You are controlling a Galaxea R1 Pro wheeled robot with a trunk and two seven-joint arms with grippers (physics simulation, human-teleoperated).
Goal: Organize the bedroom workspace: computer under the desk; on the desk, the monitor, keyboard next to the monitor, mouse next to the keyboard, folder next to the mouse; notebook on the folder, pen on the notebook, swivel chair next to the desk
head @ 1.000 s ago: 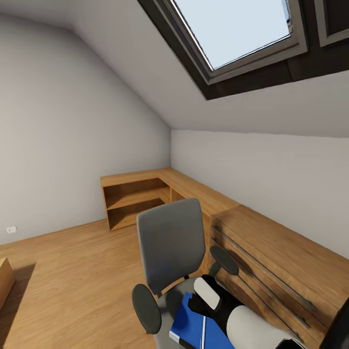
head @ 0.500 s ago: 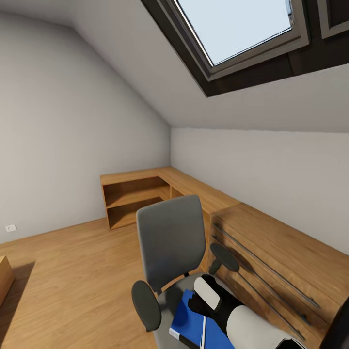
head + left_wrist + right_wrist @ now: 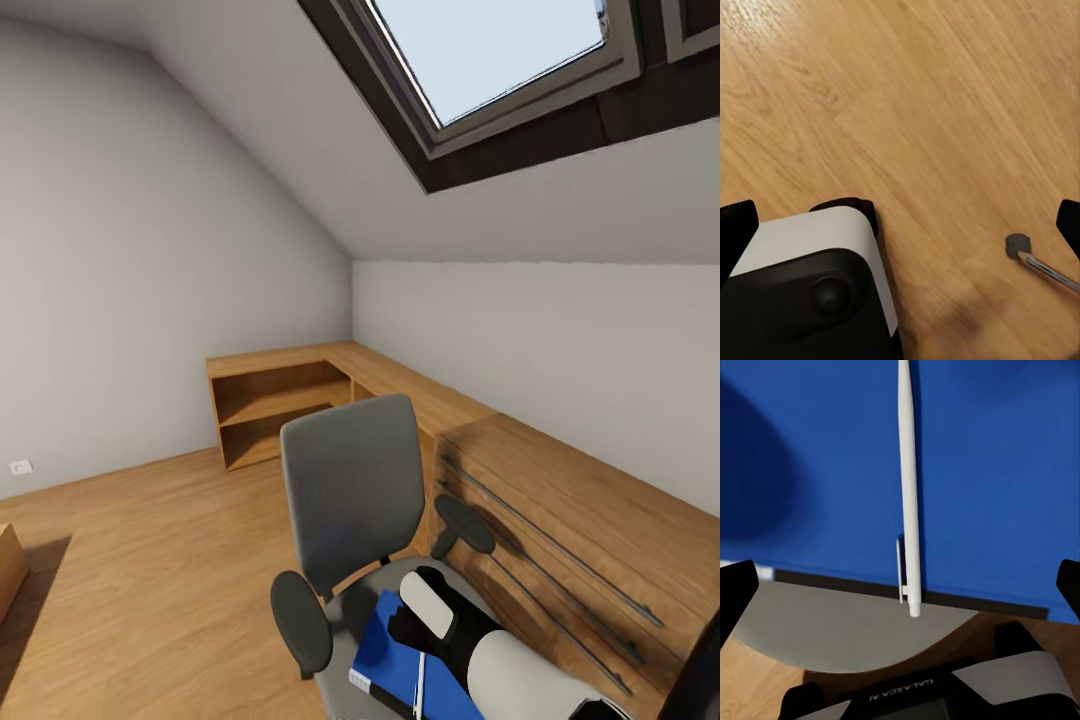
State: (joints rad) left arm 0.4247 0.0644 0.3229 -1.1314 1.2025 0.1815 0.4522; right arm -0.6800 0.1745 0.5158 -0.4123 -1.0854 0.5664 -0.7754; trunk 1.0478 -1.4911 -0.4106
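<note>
The one piece of writing that can be read is "GALAXEA AI", printed upside down on the dark body of the right arm in the right wrist view.

That view looks down on the blue folder, which lies flat on the grey seat of the swivel chair. A thin white pen lies along the folder's cover, its clip end sticking just past the folder's dark edge. The dark tips of the right gripper stand far apart at both sides of the picture, so its fingers are open and hold nothing; they hang above the folder and pen.

The head view gives the wider room: the swivel chair with its grey back and black armrests, the folder on its seat with the pen on top, and the right arm reaching over them. Behind the chair stand a low wooden shelf unit and a wooden drawer cabinet, under a skylight.

The left wrist view looks at the wooden floor. The left gripper has its dark tips wide apart there too, fingers open and empty, above a small grey caster on a chrome leg.
</note>
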